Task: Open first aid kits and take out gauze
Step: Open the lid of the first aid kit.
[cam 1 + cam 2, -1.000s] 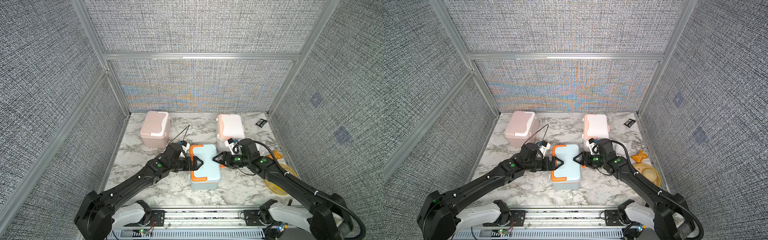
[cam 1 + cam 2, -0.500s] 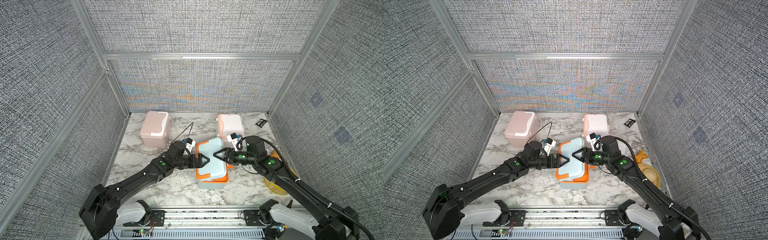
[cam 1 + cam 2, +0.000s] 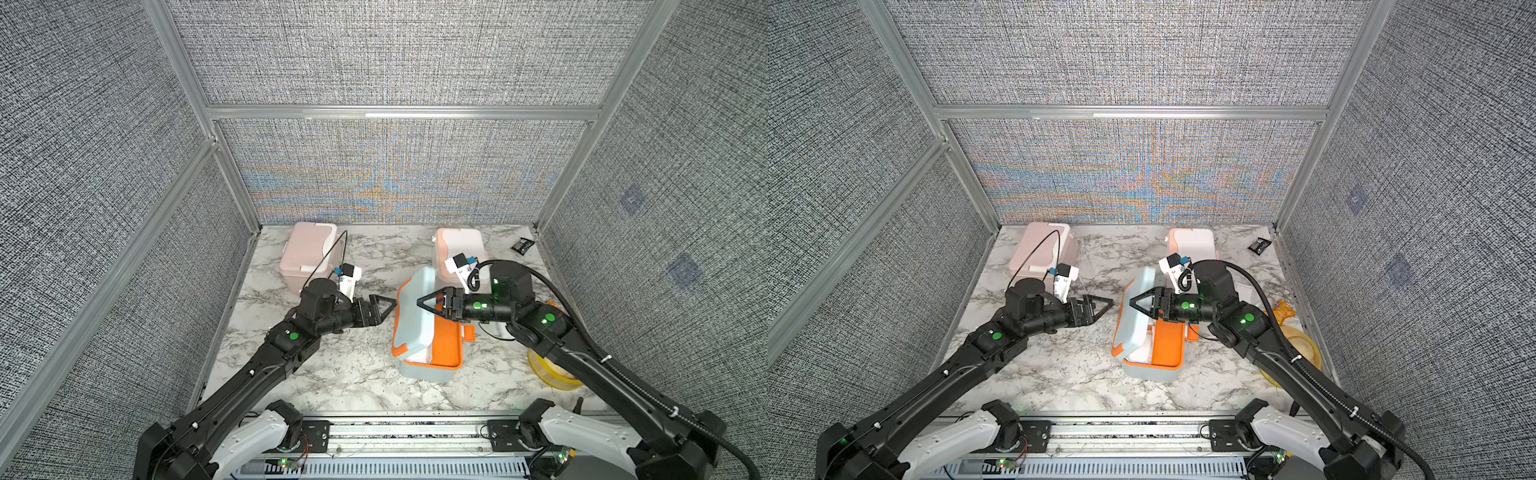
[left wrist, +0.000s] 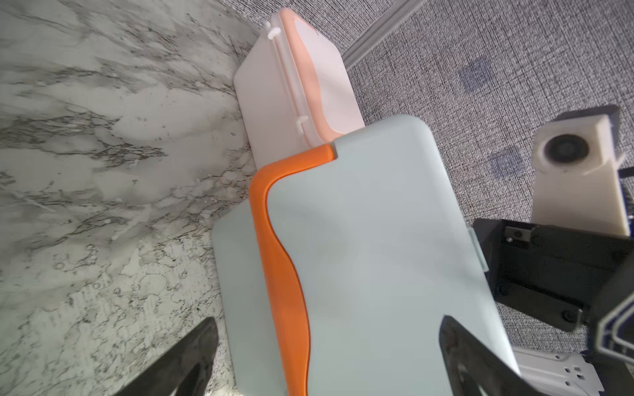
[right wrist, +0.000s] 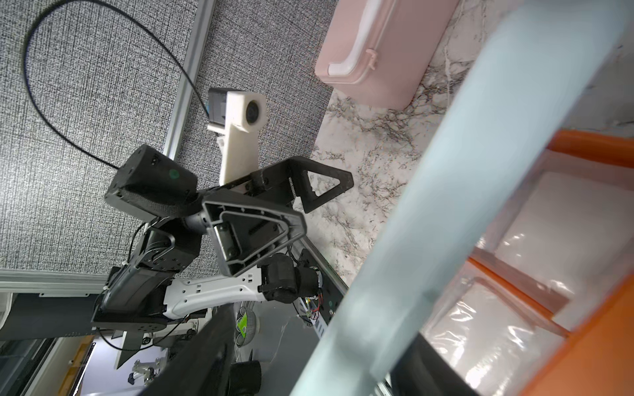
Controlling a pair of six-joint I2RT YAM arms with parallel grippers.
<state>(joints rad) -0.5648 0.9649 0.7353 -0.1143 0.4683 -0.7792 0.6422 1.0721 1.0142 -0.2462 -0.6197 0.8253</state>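
The light blue and orange first aid kit (image 3: 428, 374) (image 3: 1152, 372) stands open mid-table, its lid (image 3: 415, 316) (image 3: 1136, 324) swung up on its left side. Gauze (image 5: 549, 240) in clear wrappers lies in its orange tray; a white patch of gauze (image 3: 419, 353) shows in a top view. My right gripper (image 3: 422, 303) (image 5: 319, 363) is open, the lid's free edge (image 5: 463, 171) passing between its fingers. My left gripper (image 3: 388, 307) (image 4: 326, 356) is open just left of the lid, facing its outer face (image 4: 377, 257). The pink kit (image 3: 309, 253) and white-peach kit (image 3: 459, 249) stand shut at the back.
A small black packet (image 3: 523, 244) lies at the back right corner. A yellow round object (image 3: 548, 374) sits at the right edge under my right arm. Grey fabric walls close in three sides. Bare marble lies in front of the open kit.
The blue kit's lid, shut a second ago, has swung up toward the left. My right gripper rose and moved left with its edge. My left gripper drew back a little.
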